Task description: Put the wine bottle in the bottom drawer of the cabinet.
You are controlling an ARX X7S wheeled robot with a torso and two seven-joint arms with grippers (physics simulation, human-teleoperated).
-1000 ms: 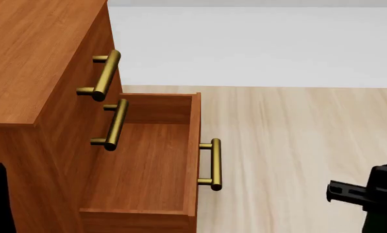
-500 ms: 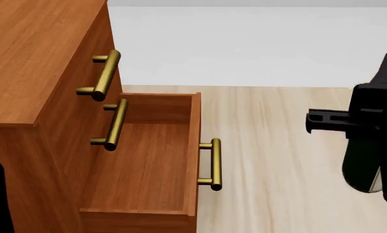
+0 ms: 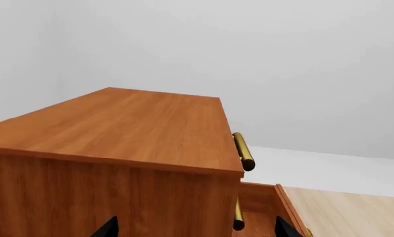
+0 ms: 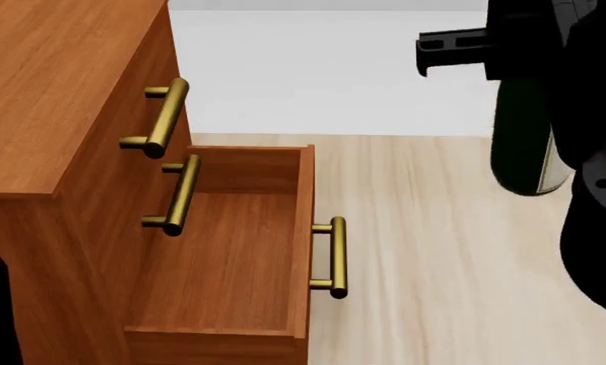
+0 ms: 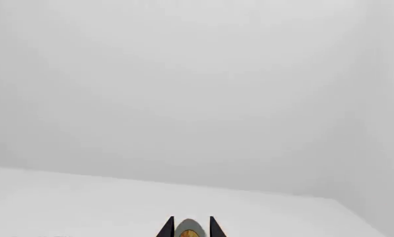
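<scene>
Jaws, right: right gripper (image 5: 189, 228) clenched on the dark green glass wine bottle (image 4: 521, 137), tan cork tip between its two dark fingertips (image 5: 165, 228).
Jaws, left: left gripper (image 3: 191, 229) shows only two dark tips, set wide apart and holding nothing.
Bottle position: high at the right of the head view, well apart from the cabinet, above the light wood floor (image 4: 455, 251).
Cabinets: one reddish-brown wooden three-drawer cabinet (image 4: 49, 106).
Drawers: three; two upper ones closed.
Handles: three brass bars.
Bottom drawer (image 4: 232, 258): pulled out, nothing inside.
</scene>
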